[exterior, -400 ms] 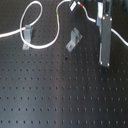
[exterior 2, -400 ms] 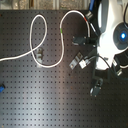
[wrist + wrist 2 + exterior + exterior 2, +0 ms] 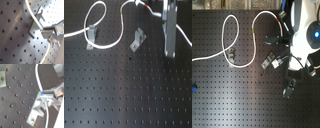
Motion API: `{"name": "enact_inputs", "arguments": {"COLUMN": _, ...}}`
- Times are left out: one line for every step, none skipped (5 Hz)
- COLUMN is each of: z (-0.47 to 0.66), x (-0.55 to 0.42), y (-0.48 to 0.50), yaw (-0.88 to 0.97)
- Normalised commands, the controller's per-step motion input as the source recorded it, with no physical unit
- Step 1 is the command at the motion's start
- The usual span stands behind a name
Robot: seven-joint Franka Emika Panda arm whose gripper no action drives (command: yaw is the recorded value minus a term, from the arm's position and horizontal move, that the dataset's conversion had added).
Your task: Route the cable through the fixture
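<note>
The gripper has shifted noticeably since the earlier frame, carrying the held part of the cord with it. Close up in the second wrist view, the gripper (image 3: 44, 95) is pinching the cable (image 3: 38, 81), its jaws closing on it right beside the near fixture (image 3: 36, 110). That cord is lying against the bracket, though whether it is seated I cannot tell. Farther off in the second exterior view, it is looping toward the far fixture (image 3: 231, 56)
</note>
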Motion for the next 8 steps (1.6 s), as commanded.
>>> {"name": "enact_inputs", "arguments": {"z": -0.34, "x": -0.024, "y": 0.006, "yaw": 0.11}}
{"name": "enact_inputs", "arguments": {"z": 0.0, "x": 0.005, "y": 0.023, "yaw": 0.0}}
{"name": "enact_inputs", "arguments": {"z": 0.22, "x": -0.112, "y": 0.437, "yaw": -0.05}}
{"name": "enact_inputs", "arguments": {"z": 0.28, "x": 0.021, "y": 0.385, "yaw": -0.16}}
{"name": "enact_inputs", "arguments": {"z": 0.39, "x": 0.017, "y": 0.115, "yaw": -0.32}}
{"name": "enact_inputs", "arguments": {"z": 0.37, "x": -0.001, "y": 0.006, "yaw": -0.4}}
{"name": "enact_inputs", "arguments": {"z": 0.15, "x": -0.089, "y": 0.005, "yaw": -0.23}}
{"name": "enact_inputs", "arguments": {"z": 0.29, "x": -0.228, "y": 0.058, "yaw": -0.16}}
